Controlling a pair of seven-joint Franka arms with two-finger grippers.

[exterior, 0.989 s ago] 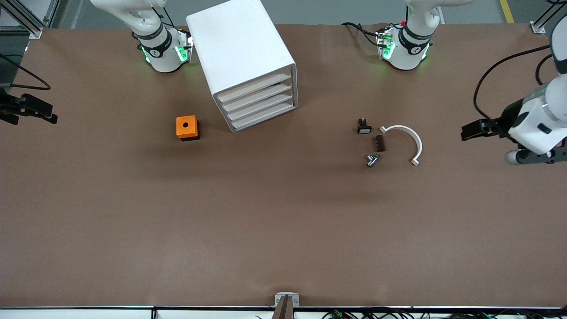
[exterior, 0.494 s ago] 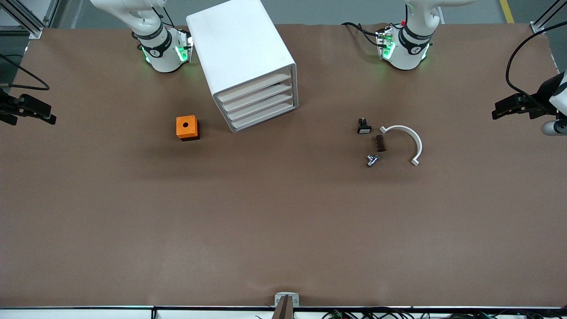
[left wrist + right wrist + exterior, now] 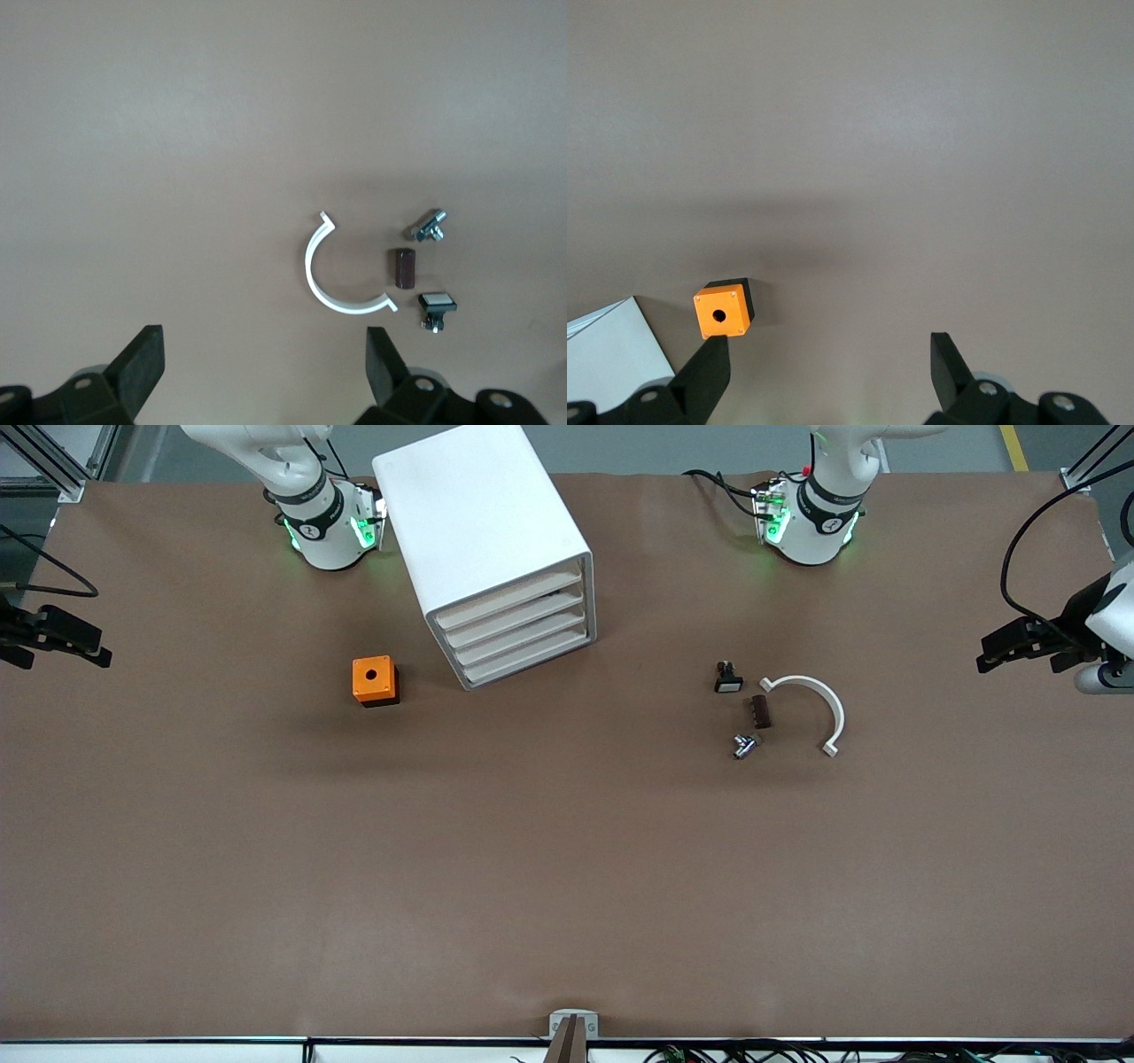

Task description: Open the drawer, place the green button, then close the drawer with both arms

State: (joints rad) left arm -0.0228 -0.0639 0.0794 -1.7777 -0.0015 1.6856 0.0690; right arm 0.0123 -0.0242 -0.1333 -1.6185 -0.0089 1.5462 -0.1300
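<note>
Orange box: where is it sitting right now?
The orange box sits on the table beside the white drawer cabinet, toward the right arm's end.

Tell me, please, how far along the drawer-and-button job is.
All drawers of the white cabinet are shut, and no green button shows on the table. The left claw and right claw wait open over the table's ends. That fits a button already stowed or one out of view; I cannot tell which.

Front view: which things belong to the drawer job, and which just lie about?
Job: drawer cabinet, all drawers shut; left claw and right claw, both open, at the table's ends. No green button shows.
Lying about: orange box, white arc, brown cylinder, metal bolt, white-capped black part.
</note>
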